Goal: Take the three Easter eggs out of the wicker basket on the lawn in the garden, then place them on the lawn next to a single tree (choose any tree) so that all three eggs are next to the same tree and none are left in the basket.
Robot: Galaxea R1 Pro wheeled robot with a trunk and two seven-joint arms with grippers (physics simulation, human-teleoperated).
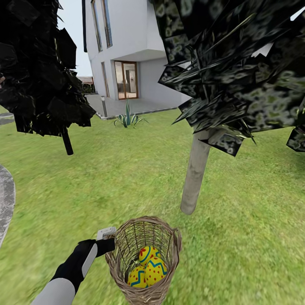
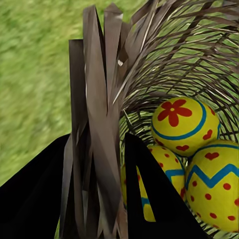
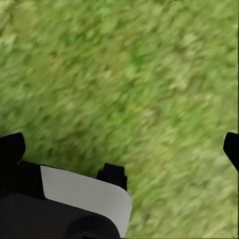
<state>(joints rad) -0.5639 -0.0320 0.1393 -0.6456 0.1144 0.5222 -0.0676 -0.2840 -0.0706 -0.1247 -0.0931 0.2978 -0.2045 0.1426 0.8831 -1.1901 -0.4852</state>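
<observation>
The wicker basket (image 1: 169, 241) is near me on the lawn (image 1: 254, 237), a short way in front of the pale trunk of the tree (image 1: 195, 178). Three yellow Easter eggs lie inside it: one (image 1: 147, 253) on top, one (image 1: 156, 271) to the right, one (image 1: 136, 277) lower left. My left gripper (image 1: 110, 245) is shut on the basket's left wall just below the rim. In the left wrist view the black fingers (image 2: 35, 194) clamp the woven wall (image 2: 97, 124), with the eggs (image 2: 181, 124) beside it. My right gripper (image 3: 122, 148) is open over bare grass (image 3: 149, 74).
A near-black tree with a thin trunk (image 1: 67, 143) stands at the left. Grey paving (image 1: 5, 199) curves in at the left edge. Behind are a spiky plant (image 1: 128, 120) and the white house (image 1: 127, 51). Low foliage (image 1: 254, 84) overhangs the right.
</observation>
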